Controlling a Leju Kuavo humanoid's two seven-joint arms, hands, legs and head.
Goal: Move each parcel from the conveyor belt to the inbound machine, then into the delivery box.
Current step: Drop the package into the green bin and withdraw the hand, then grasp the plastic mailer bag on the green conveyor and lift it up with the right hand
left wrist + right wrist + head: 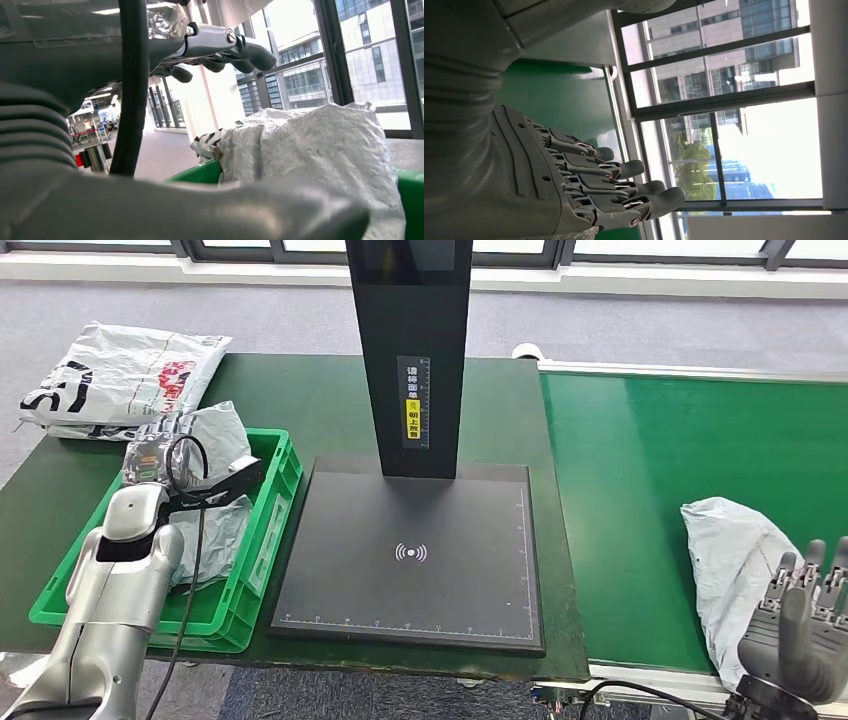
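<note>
While the left hand (160, 455) hangs over the box (272, 508), fingers apart and apparently empty, the right hand (800, 615) sits spread at the parcel (730, 560) on the belt (640, 490). It should close around the bag's bulk, then lift toward the scanner (410, 560).

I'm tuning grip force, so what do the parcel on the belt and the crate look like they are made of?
The parcel on the belt looks like a thin, soft plastic mailer bag, pale grey and slightly glossy: it is creased and slumps flat. The crate looks like rigid moulded plastic, bright green with a smooth sheen, ribbed walls and a thick rim. What is inside the bag cannot be told.
</note>
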